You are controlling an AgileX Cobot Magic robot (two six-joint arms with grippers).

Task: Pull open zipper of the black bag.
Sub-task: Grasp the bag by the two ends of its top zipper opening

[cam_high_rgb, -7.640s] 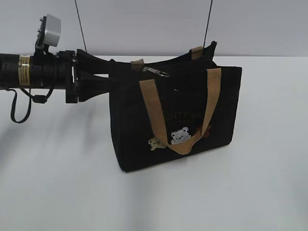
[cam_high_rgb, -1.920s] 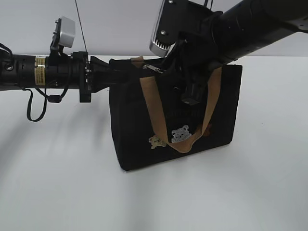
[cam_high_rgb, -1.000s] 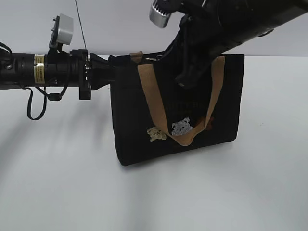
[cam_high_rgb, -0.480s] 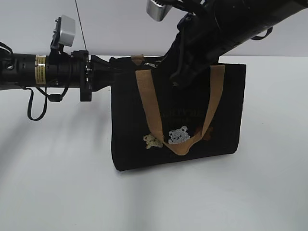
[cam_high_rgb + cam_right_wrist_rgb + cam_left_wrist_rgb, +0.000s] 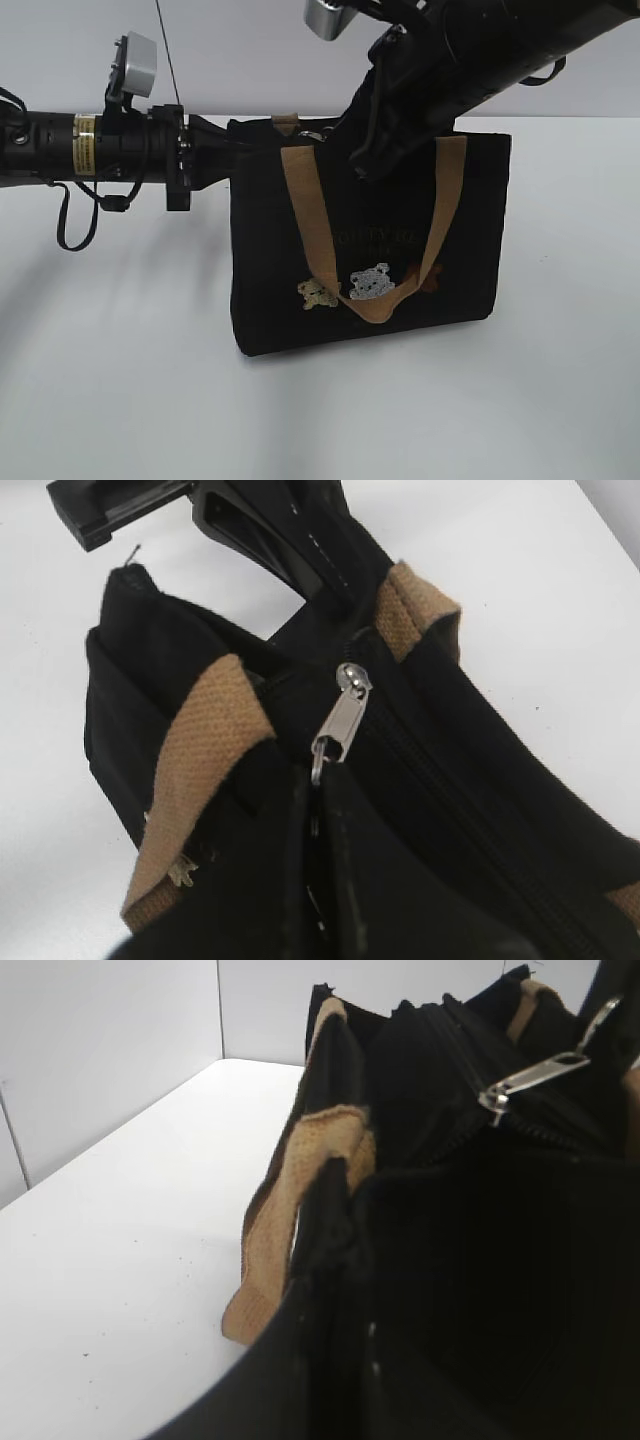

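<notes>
**Two tools on the bag's top edge**

White desk (image 5: 120, 400) and a pale wall (image 5: 250, 50) fill the background, and we see little else around: one thin dark cable hangs in front of the wall, and a grey camera box (image 5: 135, 65) sits on top of the left arm.

We find the black bag (image 5: 270, 280) standing upright near the middle of the desk, tan handle (image 5: 305, 210) hanging down its front over small bear patches (image 5: 370, 282). We see the left tool (image 5: 225, 150) reaching in level from the left and clamped on the bag's top left end, its jaws nearly together on the fabric beside a tan strap.

Our right tool (image 5: 320, 780) comes down from the upper right, and its arm (image 5: 470, 60) hides most of the bag's top in the exterior view. In its wrist view, its dark tips are closed on the loop end of the zipper (image 5: 342, 720), whose silver pull tab lies along the closed black zipper line near the bag's left end, between the two tan strap roots. From the left wrist, we see the same tab (image 5: 530, 1078) pointing away toward the right tool.
</notes>
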